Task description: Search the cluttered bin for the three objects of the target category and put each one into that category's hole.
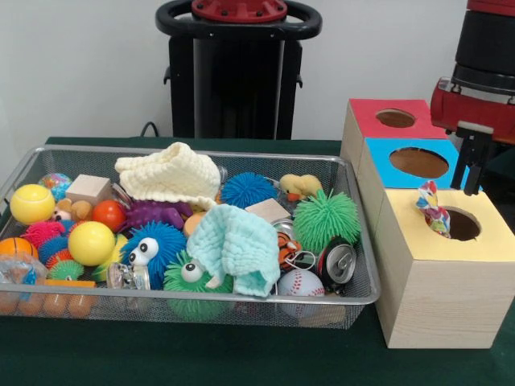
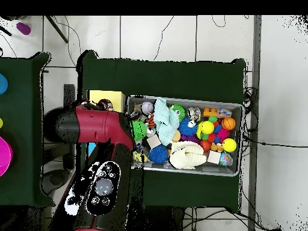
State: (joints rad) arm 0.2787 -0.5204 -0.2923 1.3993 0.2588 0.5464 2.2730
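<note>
Gripper (image 1: pixel 473 165) hangs above the row of three boxes, dark fingers (image 1: pixel 464 161) pointing down with a narrow gap between them and nothing held.

Knotted cloth toy (image 1: pixel 433 209) sits just below and beside the fingertips, at the rim of the round hole in the yellow-topped box (image 1: pixel 491 241), part of it standing up over the edge. It is clear of the fingers, not touching.

Blue-topped box (image 1: pixel 385 165) lies directly behind the fingers; red-topped box (image 1: pixel 364 115) farther back still.

Wire mesh bin (image 1: pixel 201 301) is well off to the side of the fingers, full of clutter: pale yellow washcloth (image 1: pixel 170 173), mint washcloth (image 1: pixel 239 245), green spiky ball (image 1: pixel 326 219), blue spiky ball with googly eyes (image 1: pixel 153 248), baseball (image 1: pixel 300 283), drink can (image 1: pixel 337 262), yellow ball (image 1: pixel 91 243).

In the overhead view the red arm (image 2: pixel 96 129) covers the boxes; the gripper itself cannot be made out there.
</note>
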